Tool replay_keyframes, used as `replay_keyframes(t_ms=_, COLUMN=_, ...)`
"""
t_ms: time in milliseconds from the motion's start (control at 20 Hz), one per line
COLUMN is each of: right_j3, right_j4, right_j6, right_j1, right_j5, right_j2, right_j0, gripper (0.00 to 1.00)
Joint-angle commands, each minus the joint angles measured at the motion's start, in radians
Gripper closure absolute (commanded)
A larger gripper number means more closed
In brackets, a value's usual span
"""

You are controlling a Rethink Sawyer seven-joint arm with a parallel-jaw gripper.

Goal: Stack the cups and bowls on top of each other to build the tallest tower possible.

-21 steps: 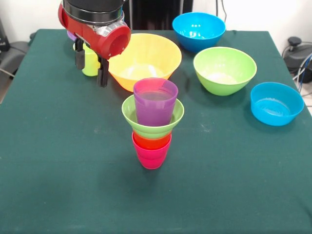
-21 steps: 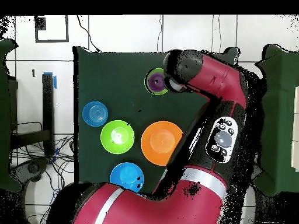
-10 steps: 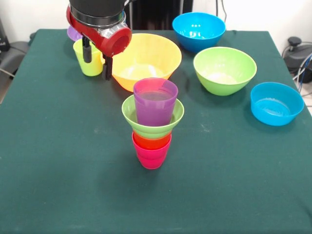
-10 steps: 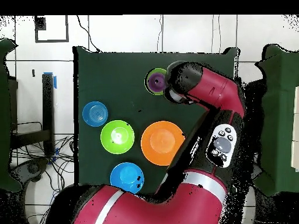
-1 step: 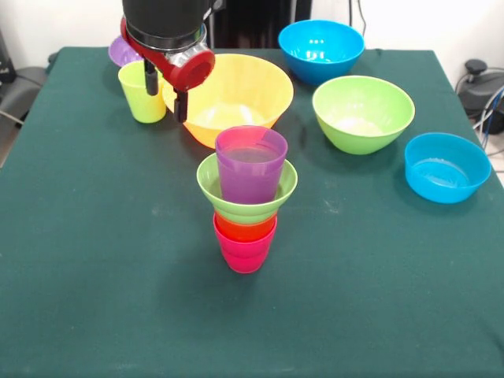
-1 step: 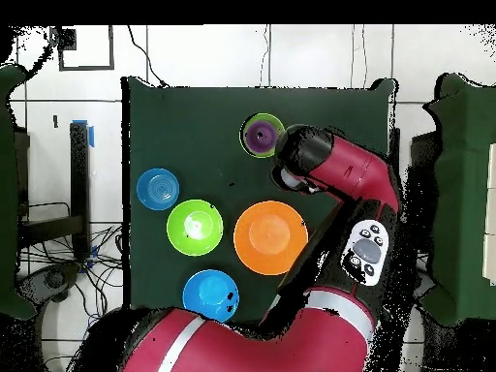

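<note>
The tower stands mid-table: a red-pink cup (image 5: 245,253) lowest, an orange cup (image 5: 245,228) on it, a small lime green bowl (image 5: 210,187), and a purple cup (image 5: 251,165) on top. From overhead only its top (image 6: 262,135) shows. A lime green cup (image 5: 140,93) stands upright on the cloth at the far left. My gripper (image 5: 166,94) hangs open and empty just right of that cup, in front of the large orange-yellow bowl (image 5: 244,90). In the overhead view the arm (image 6: 334,174) hides the gripper's fingers.
A purple bowl (image 5: 120,53) peeks out behind the lime cup. A blue bowl (image 5: 321,49), a medium lime green bowl (image 5: 363,113) and a second blue bowl (image 5: 446,166) sit along the right side of the green-covered table (image 5: 94,260).
My gripper has moved from around the lime green cup to its right and come down a little, still open. The cup stays on the table and the tower has not moved.
</note>
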Motion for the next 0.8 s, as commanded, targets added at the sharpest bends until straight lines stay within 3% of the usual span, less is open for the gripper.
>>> replay_keyframes(t_ms=50, right_j3=0.128, right_j4=-0.054, right_j6=0.052, right_j1=-0.025, right_j5=-0.077, right_j2=0.078, right_j0=-0.016, gripper=0.00)
replay_keyframes(t_ms=800, right_j3=0.201, right_j4=-0.076, right_j6=0.005, right_j1=-0.084, right_j5=-0.073, right_j2=0.074, right_j0=-0.044, gripper=0.00)
